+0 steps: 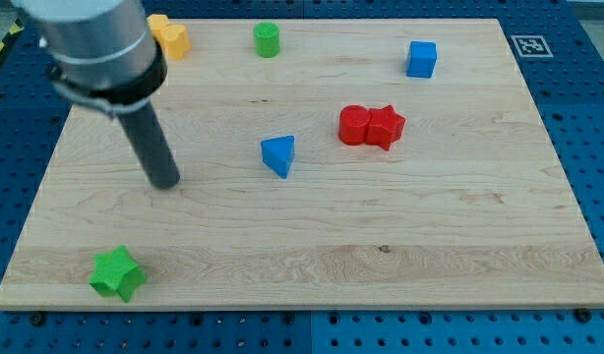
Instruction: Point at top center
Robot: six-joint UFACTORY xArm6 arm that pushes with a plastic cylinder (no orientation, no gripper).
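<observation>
My tip (165, 183) rests on the wooden board (430, 226) at the view's left, well left of the blue triangular block (278, 155) and above the green star block (117, 274). A green cylinder (268, 39) stands near the board's top edge, a little left of centre. A yellow block (170, 37) sits at the top left, partly behind my arm. A blue cube (421, 59) is at the top right. A red cylinder (355, 125) touches a red star block (386, 126) right of centre.
The board lies on a blue perforated table (577, 88). A black-and-white marker tag (528, 44) sits off the board's top right corner. My arm's grey body (90, 44) covers the board's top left corner.
</observation>
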